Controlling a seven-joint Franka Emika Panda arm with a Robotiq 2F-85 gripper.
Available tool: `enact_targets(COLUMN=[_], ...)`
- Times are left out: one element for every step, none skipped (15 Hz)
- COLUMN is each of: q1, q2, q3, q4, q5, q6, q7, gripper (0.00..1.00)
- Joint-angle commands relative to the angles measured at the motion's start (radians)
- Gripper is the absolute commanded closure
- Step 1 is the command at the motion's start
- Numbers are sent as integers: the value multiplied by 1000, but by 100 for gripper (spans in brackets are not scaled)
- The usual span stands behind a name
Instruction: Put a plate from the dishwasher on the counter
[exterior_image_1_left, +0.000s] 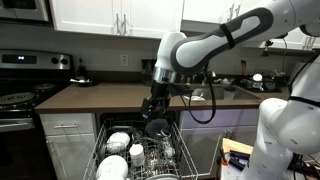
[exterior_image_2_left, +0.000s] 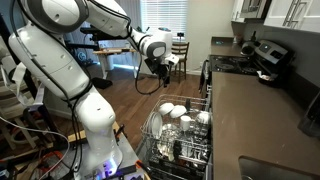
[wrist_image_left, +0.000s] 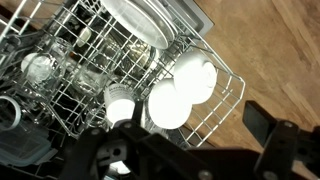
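Kitchen, dark brown bench; gripper with jaws apart, empty, above dishwasher rack. Wrist view and second exterior view show white plate clearly; first exterior view leaves it indistinct.

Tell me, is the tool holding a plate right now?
No, in the wrist view the tool is open and empty above the dishwasher rack, where the white dishes sit.

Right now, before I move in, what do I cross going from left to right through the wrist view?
clear glasses → small white cup → round white dish → dishwasher rack rim → wooden floor
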Motion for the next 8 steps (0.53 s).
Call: enact_targets(q1=[-19, -17, -15, -13, -10, -4, 0, 7], q2=[77, 105, 127, 165, 194, 233, 264, 302], q3=[-6, -11, -12, -9, -6, 0, 4, 10], q4=[88, 115, 138, 172, 199, 231, 259, 291], q5=[-73, -89, -107, -133, -157, -184, -211, -240], q6=[-176, -230, -272, -312, -345, -363, -386, -402], q7=[-23, -40, -50, -64, -77, -92, -107, -117], gripper=[0, 0, 0, 0, 0, 0, 0, 0])
